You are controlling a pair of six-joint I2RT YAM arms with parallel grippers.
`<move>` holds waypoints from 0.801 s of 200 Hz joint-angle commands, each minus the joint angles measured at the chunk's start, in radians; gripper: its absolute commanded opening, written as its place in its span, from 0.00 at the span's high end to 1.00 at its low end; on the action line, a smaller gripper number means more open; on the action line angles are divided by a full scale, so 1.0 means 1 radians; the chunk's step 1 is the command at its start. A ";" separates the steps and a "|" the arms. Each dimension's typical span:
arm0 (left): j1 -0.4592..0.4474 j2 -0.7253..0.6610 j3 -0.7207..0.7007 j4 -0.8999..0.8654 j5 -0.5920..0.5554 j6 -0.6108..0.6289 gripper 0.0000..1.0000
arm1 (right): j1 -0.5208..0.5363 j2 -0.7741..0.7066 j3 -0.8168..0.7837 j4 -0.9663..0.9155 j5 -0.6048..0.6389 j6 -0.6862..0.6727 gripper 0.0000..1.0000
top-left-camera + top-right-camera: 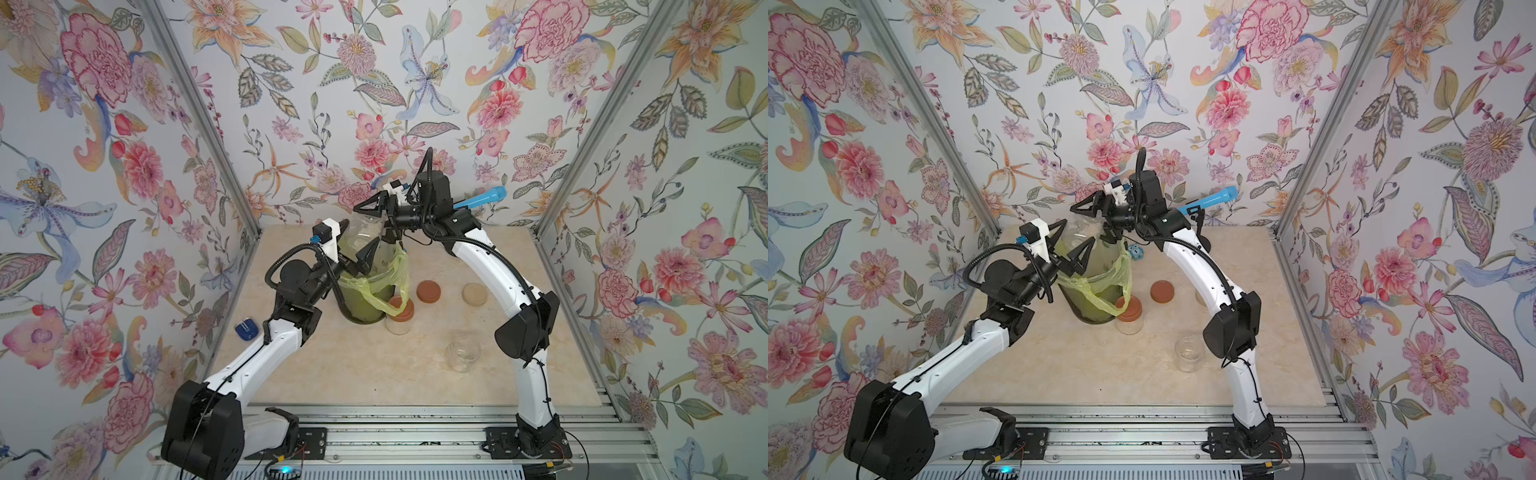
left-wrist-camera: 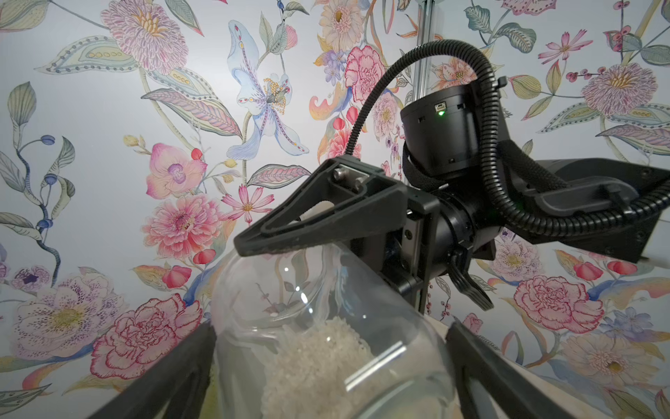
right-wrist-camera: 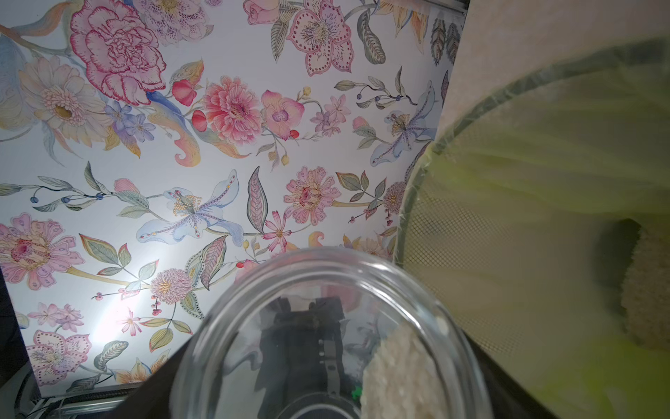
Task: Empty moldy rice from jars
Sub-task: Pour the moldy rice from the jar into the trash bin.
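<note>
Pouring above the far rim of the bin [image 1: 358,309]: clamping the tilted jar [image 2: 326,308] in the right fingers [image 2: 308,232], flanking it with the left fingers [image 2: 174,381], grip impossible to tell. With rice [image 2: 319,362] inside, probably calls for a steeper tilt next.

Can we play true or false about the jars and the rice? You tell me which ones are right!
1. The right gripper holds a clear jar, tilted, at the bin. True.
2. That clear jar is empty. False: rice lies inside it.
3. The beige lid is on a jar. False: it lies alone on the table.
4. The lidded jar beside the bin has a reddish-brown lid. True.
5. The bin's liner is blue. False: the bag is yellow-green.
</note>
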 commanded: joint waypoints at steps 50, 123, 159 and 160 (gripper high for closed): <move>-0.012 -0.005 0.011 -0.099 -0.082 0.085 0.00 | 0.026 -0.073 0.014 0.033 -0.034 -0.027 1.00; 0.002 -0.043 -0.010 -0.153 -0.084 0.117 0.00 | 0.025 -0.103 -0.008 0.003 -0.076 -0.046 1.00; 0.004 -0.037 -0.018 -0.152 -0.107 0.107 0.00 | 0.025 -0.105 -0.004 0.003 -0.093 -0.043 1.00; 0.003 -0.038 -0.018 -0.153 -0.110 0.107 0.00 | 0.025 -0.106 -0.004 0.003 -0.093 -0.043 1.00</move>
